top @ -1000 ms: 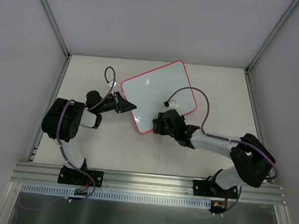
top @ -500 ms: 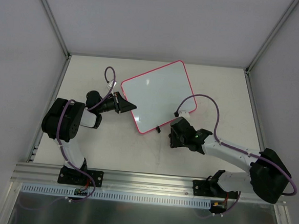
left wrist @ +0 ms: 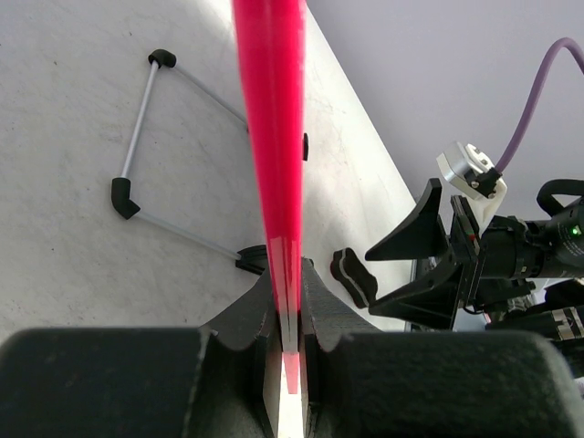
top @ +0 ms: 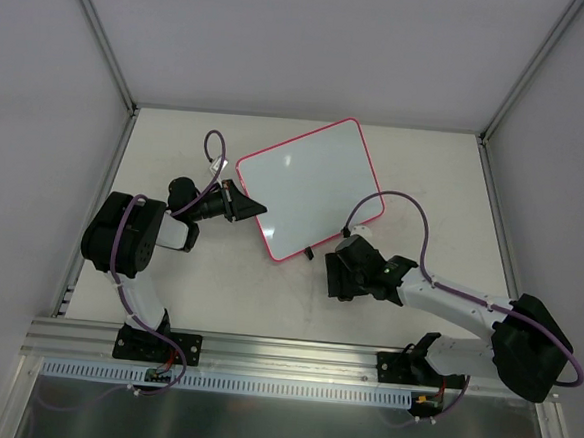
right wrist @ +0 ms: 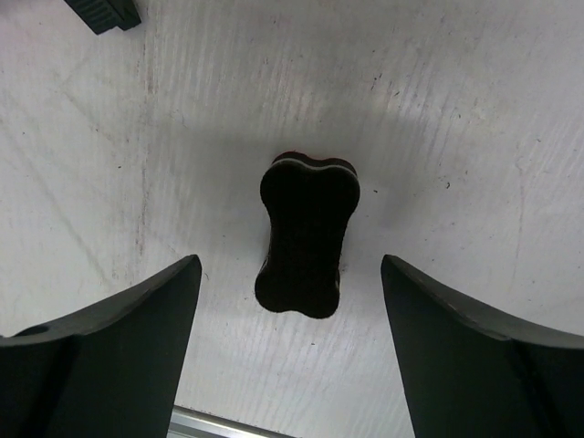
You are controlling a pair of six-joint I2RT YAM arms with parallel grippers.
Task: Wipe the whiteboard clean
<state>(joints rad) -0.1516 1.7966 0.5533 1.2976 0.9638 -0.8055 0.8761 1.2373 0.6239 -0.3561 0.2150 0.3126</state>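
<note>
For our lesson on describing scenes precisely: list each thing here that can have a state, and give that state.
left end effector: shut on whiteboard edge
right end effector: open, above eraser
whiteboard: no marks visible, held by one edge
eraser: lying loose on table
wire stand: swung out from whiteboard

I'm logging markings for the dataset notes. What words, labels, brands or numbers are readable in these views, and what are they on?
None can be read.
The whiteboard shows no legible writing.
The black eraser carries no visible label.
The white connector shows no print that I can make out; it may be too small.
</note>
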